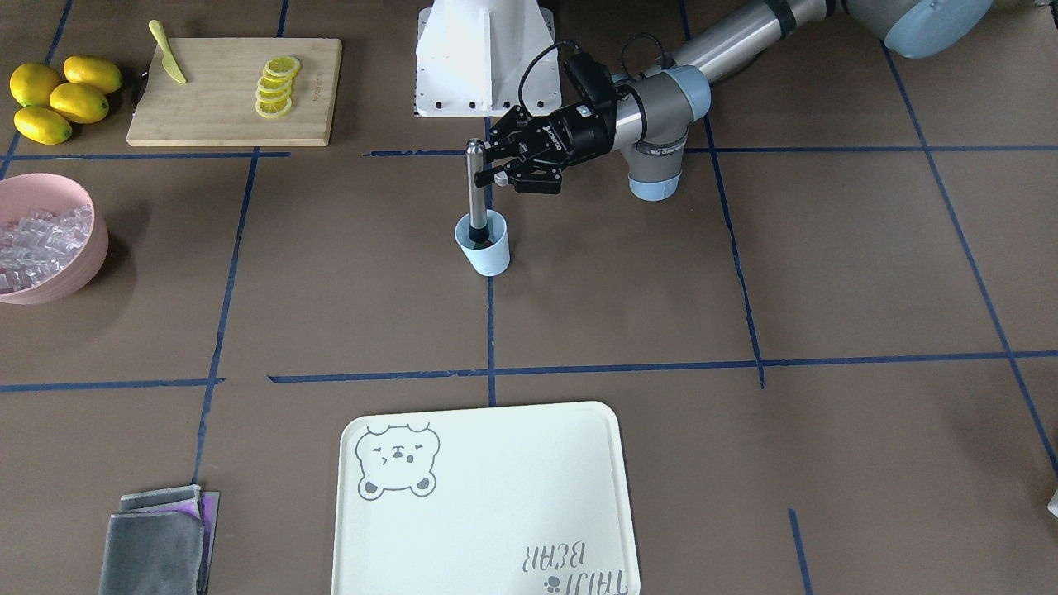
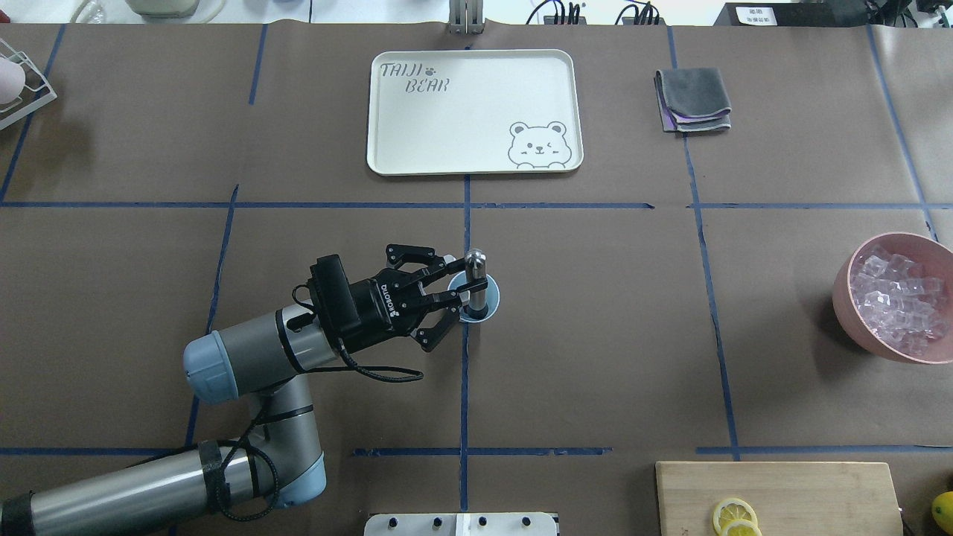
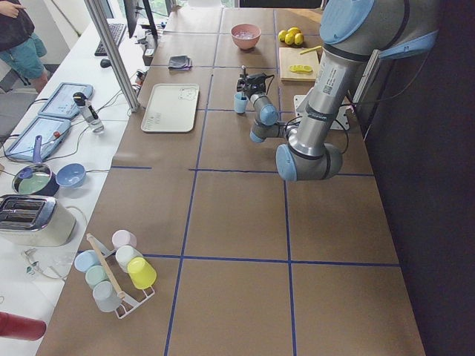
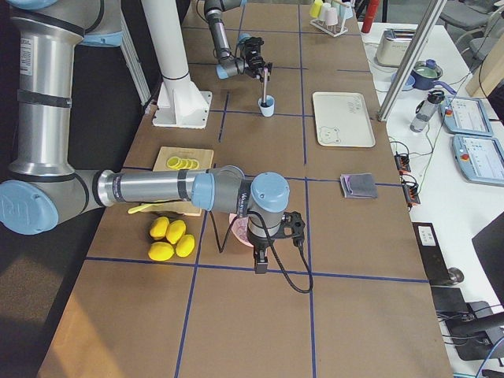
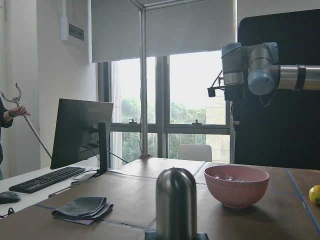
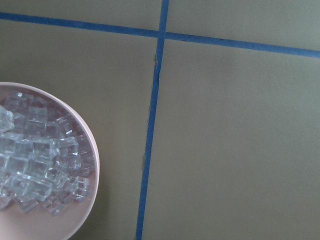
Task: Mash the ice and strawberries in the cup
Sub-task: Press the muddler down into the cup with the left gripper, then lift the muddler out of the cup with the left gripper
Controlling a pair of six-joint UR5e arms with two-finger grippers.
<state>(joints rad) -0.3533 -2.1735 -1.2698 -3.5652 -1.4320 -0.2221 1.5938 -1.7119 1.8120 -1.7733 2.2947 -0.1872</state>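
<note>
The left gripper (image 2: 460,281) flanks a steel muddler (image 1: 474,186) standing upright in the small light blue plastic cup (image 1: 489,258) at mid-tabletop; its fingers are clamped on the muddler. The right gripper (image 4: 260,268), open and empty, hangs by the right edge's pink bowl (image 2: 843,305) of clear ice cubes (image 2: 897,301).

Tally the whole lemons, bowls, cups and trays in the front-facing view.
Yellow whole lemons: 4
Pink round plastic bowl: 1
Light blue plastic cup: 1
Pale rectangular bear-print tray: 1
Total: 7
</note>
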